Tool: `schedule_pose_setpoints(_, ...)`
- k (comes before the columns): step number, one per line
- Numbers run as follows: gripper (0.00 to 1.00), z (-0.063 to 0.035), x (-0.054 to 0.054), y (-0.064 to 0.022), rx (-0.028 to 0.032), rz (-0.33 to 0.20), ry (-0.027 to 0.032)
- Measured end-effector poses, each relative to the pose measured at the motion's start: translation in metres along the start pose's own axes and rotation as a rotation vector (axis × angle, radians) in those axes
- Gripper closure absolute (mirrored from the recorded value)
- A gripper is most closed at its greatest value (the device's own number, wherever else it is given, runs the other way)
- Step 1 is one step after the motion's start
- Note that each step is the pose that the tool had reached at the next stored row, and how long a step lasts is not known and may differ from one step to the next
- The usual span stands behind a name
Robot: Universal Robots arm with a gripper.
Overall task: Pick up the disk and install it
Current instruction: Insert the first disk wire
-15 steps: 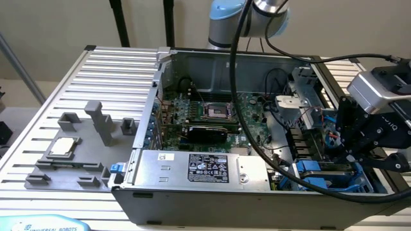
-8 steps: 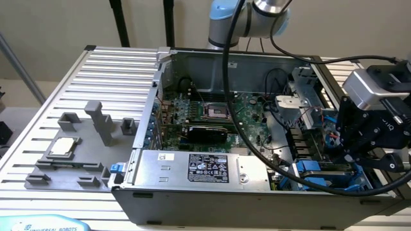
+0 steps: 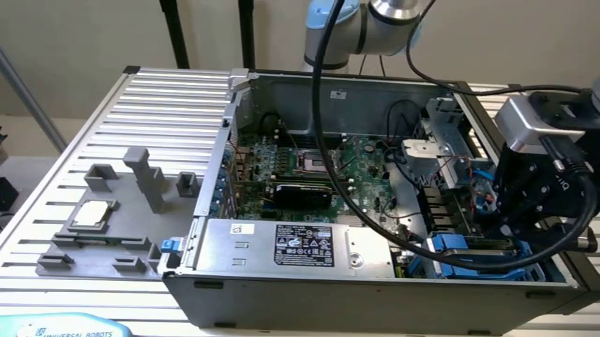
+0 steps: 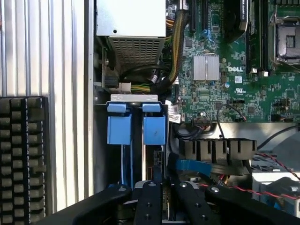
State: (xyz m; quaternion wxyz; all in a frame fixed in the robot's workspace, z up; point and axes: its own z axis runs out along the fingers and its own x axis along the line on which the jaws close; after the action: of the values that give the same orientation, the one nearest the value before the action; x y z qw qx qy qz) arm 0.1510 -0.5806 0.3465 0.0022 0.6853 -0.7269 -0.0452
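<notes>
The disk (image 4: 153, 129) stands on edge in the drive bay at the front corner of the open computer case (image 3: 375, 298), on the exterior view's right. Its blue carrier end faces the power supply, and a second blue carrier (image 4: 119, 129) sits right beside it. My gripper (image 4: 168, 206) hangs over the bay with its black fingers (image 4: 149, 204) drawn close on the disk's near edge. In the exterior view the gripper (image 3: 501, 235) is low over the blue carrier frame (image 3: 468, 256). How deep the disk sits in its slot is hidden.
The grey power-supply box (image 3: 281, 246) fills the case's front. The green motherboard (image 3: 310, 168) lies behind it, with cables (image 4: 176, 37) running beside the bay. A small silver chip (image 3: 94, 213) rests on a grey fixture (image 3: 140, 182) on the slatted table. A black keyboard lies outside the case wall.
</notes>
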Motion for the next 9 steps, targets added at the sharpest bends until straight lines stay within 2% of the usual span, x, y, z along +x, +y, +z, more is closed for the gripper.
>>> schedule_pose_setpoints(4, 0.84, 0.0010, 0.0000, -0.0001, 0.0036, 0.057, -0.0005)
schedule_pose_setpoints(9, 0.84, 0.0017, -0.0029, 0.0001, 0.0073, 0.076, 0.0077)
